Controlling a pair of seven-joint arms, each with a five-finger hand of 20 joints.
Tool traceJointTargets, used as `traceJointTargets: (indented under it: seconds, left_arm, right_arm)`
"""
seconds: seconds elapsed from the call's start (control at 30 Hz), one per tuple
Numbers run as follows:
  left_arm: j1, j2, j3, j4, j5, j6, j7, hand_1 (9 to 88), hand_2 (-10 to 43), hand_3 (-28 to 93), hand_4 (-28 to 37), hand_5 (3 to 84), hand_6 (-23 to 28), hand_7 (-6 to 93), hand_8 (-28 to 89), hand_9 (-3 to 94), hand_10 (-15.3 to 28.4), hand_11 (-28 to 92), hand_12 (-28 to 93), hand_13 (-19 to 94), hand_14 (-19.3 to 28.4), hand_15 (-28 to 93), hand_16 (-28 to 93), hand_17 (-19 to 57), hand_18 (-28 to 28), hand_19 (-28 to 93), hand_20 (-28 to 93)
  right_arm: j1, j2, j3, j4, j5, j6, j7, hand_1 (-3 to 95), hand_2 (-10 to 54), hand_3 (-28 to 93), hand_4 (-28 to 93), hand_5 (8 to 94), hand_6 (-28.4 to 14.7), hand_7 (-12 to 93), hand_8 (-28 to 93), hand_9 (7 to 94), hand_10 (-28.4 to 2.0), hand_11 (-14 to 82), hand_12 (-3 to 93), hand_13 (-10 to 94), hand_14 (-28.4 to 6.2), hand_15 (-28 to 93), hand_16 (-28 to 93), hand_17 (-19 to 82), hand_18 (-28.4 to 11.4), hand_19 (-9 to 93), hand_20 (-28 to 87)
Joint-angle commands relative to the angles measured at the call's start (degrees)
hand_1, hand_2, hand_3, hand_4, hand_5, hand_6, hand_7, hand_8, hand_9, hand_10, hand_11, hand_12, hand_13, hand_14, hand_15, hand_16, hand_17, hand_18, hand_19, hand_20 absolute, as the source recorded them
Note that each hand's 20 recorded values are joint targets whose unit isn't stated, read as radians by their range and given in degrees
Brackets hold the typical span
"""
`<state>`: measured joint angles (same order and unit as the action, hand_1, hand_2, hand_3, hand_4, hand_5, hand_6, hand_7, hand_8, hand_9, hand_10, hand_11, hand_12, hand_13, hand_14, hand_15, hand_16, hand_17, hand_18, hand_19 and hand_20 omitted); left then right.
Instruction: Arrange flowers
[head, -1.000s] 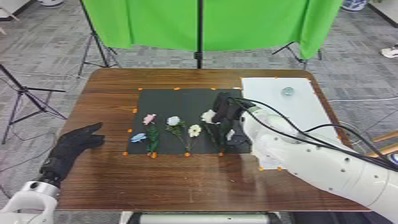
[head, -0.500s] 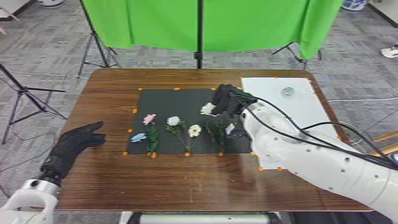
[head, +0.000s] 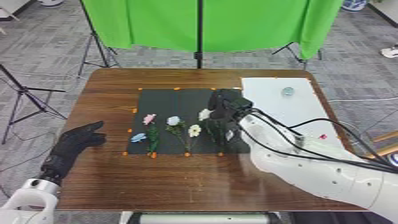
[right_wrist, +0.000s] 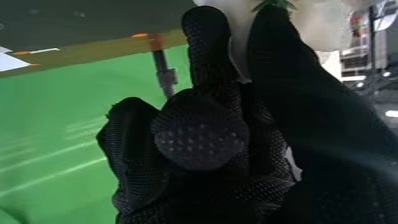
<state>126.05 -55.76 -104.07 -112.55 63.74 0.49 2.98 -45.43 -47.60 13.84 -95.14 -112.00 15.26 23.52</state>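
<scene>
Right robot hand (head: 228, 107): a white flower (head: 204, 114) is pinched over the dark mat (head: 182, 102).
Pink (head: 149, 119), blue (head: 138, 137) and pale-yellow flowers (head: 195, 131) are laid nearby; the left robot hand (head: 83, 136) is held open by the desk's (head: 195, 185) left side.

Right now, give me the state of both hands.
Left hand: open, fingers relaxed, holding nothing.
Right hand: closed, fingers pinching a white flower near its bloom.
</scene>
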Motion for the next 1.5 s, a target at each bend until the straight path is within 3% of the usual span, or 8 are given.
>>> traceJointTargets:
  seconds: [0.03, 0.4, 0.6, 0.77, 1.17, 1.37, 1.5]
  left_arm:
    - [0.24, -0.50, 0.05, 0.37, 0.35, -0.85, -0.48, 26.3, 16.0, 65, -23.8, 43.8, 3.9, 8.7, -6, 48.6, 15.1, 19, 11, 41, 19.7, 18, -3, 9.1, 12.9, 11, 14]
    - [0.47, -0.44, -0.22, 0.11, 0.49, -0.84, -0.81, 26.6, 15.6, 65, -22.7, 43.8, 3.9, 8.6, -6, 48.6, 15.1, 19, 11, 41, 19.7, 17, -3, 9.1, 12.9, 11, 14]
    - [0.60, -0.47, -0.34, -0.03, 0.50, -0.78, -0.81, 26.9, 15.3, 65, -22.3, 43.7, 3.8, 8.6, -6, 48.7, 15.1, 19, 11, 41, 19.7, 17, -3, 9.1, 12.9, 11, 14]
    - [0.97, -0.61, -0.68, -0.14, 0.50, -0.89, -0.68, 27.0, 15.2, 65, -21.9, 43.7, 3.8, 8.7, -6, 48.7, 15.1, 19, 11, 41, 19.7, 18, -3, 9.1, 12.9, 11, 14]
    - [0.95, -0.66, -0.64, -0.13, 0.54, -1.01, -0.60, 27.5, 15.0, 65, -21.6, 43.7, 3.9, 8.6, -6, 48.7, 15.1, 19, 11, 41, 19.7, 18, -3, 9.1, 12.9, 11, 14]
    - [0.88, -0.54, -0.57, -0.19, 0.57, -1.02, -0.78, 27.5, 15.0, 65, -21.4, 43.7, 3.9, 8.7, -6, 48.7, 15.0, 19, 11, 41, 19.7, 18, -3, 9.1, 12.9, 11, 14]
    - [0.88, -0.45, -0.61, -0.14, 0.52, -1.12, -0.79, 27.5, 15.0, 65, -21.4, 43.7, 3.9, 8.7, -6, 48.7, 15.0, 19, 11, 41, 19.7, 18, -3, 9.0, 12.9, 11, 14]
  right_arm:
    - [-0.23, 0.98, 1.66, -0.17, 0.56, -2.77, -0.08, 55.8, -9.5, 59, -16, 73.0, 1.1, 21, 1, 78.4, -12.3, 11.0, 28.2, 86, -3.8, 64, 35, 59, -17.0, 93, 57]
    - [-0.65, 2.64, 3.68, -1.66, 2.65, -6.90, -0.28, 51.5, -9.5, 62, -17, 67.4, 0.3, 22, 2, 72.3, -12.9, 16.5, 20.4, 84, -3.6, 65, 35, 57, -16.2, 93, 57]
    - [-1.13, 3.64, 4.86, -3.27, 3.23, -10.85, -0.60, 47.3, -9.5, 67, -18, 64.5, 1.2, 20, -1, 69.5, -13.4, 15.9, 19.9, 83, -3.8, 65, 35, 56, -16.5, 93, 56]
    - [-2.07, 4.48, 7.74, -5.60, 5.82, -13.91, -0.01, 44.9, -9.5, 69, -18, 62.3, 1.5, 20, -11, 68.3, -14.1, 15.2, 19.9, 83, -4.0, 65, 34, 56, -16.6, 93, 56]
    - [-2.82, 4.40, 15.59, -7.48, 7.42, -18.73, 1.76, 42.0, -9.5, 67, -17, 59.6, 0.6, 17, -11, 68.6, -15.1, 13.4, 18.7, 83, -4.0, 62, 33, 56, -16.8, 93, 55]
    - [-0.53, 4.23, 17.90, -1.95, 3.76, -11.30, 5.64, 39.7, -9.5, 67, -16, 59.7, -0.2, 16, -10, 68.4, -15.6, 12.4, 18.3, 82, -5.6, 58, 33, 53, -17.8, 93, 52]
    - [0.72, 3.19, 19.05, 4.19, 1.09, -13.46, 8.95, 31.1, -9.5, 63, -14, 58.5, -1.2, 14, -9, 67.5, -17.5, 10.8, 17.9, 82, -7.0, 57, 33, 52, -18.4, 93, 50]
